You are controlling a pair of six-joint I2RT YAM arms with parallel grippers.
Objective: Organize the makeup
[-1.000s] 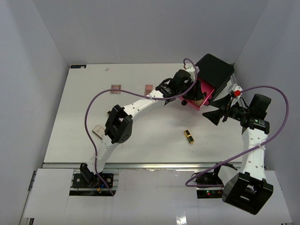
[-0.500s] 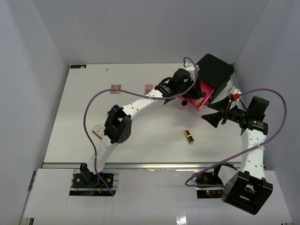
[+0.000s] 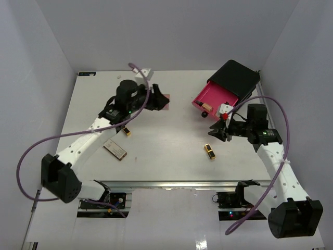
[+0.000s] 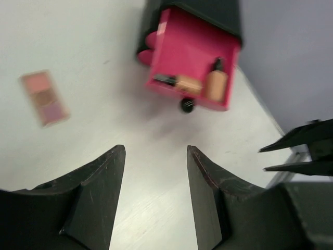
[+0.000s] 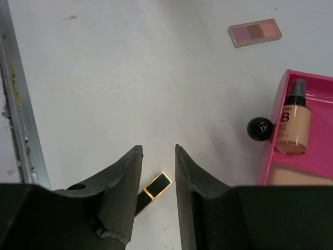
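The tan foundation bottle [image 5: 293,125] lies in the open pink drawer [image 5: 323,125] of the black box [image 3: 237,78]. An eyeshadow palette [image 5: 255,32] sits on the bench [image 5: 104,78], apart from the drawer. A black-and-gold lipstick [image 5: 153,188] lies on the bench just under my right claw [image 5: 157,177], whose fingers are slightly parted with nothing between them. My left claw [image 4: 156,192] is spread wide and empty, hanging above the bench near the palette.
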